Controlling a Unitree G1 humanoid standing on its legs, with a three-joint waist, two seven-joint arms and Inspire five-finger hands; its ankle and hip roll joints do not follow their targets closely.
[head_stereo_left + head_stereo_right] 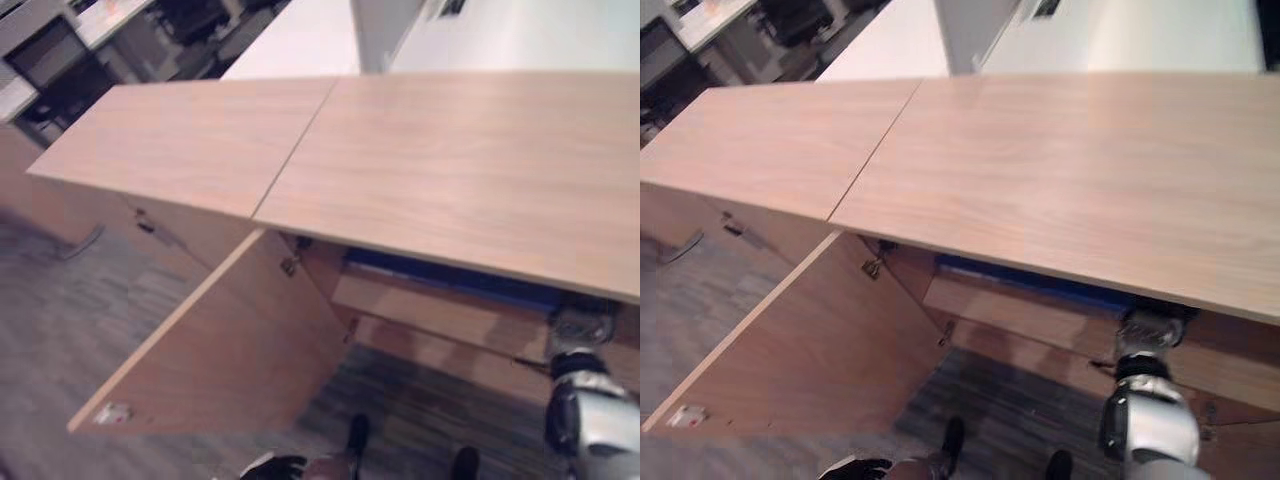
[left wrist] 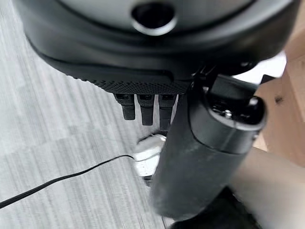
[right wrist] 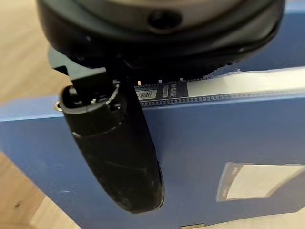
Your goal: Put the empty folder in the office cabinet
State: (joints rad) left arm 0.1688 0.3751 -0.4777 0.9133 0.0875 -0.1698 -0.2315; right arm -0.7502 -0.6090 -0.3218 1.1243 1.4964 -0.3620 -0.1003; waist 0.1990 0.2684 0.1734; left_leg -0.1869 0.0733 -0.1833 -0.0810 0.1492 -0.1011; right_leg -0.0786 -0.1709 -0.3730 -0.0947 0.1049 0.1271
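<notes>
A blue folder [image 1: 452, 281] lies inside the wooden office cabinet [image 1: 450, 170], on a shelf [image 1: 430, 312] just under the top. My right arm reaches in under the top at the right. In the right wrist view my right hand's thumb [image 3: 119, 152] is pressed on the folder's blue cover [image 3: 200, 157], near its white label strip; the fingers are hidden behind the folder. My left hand [image 1: 272, 466] hangs low over the floor, fingers [image 2: 145, 107] relaxed and holding nothing.
The cabinet door [image 1: 220, 350] stands swung open to the left, out over the grey carpet [image 1: 60, 320]. A second cabinet section [image 1: 190, 140] adjoins on the left. Desks and dark chairs [image 1: 60, 70] stand at the far left.
</notes>
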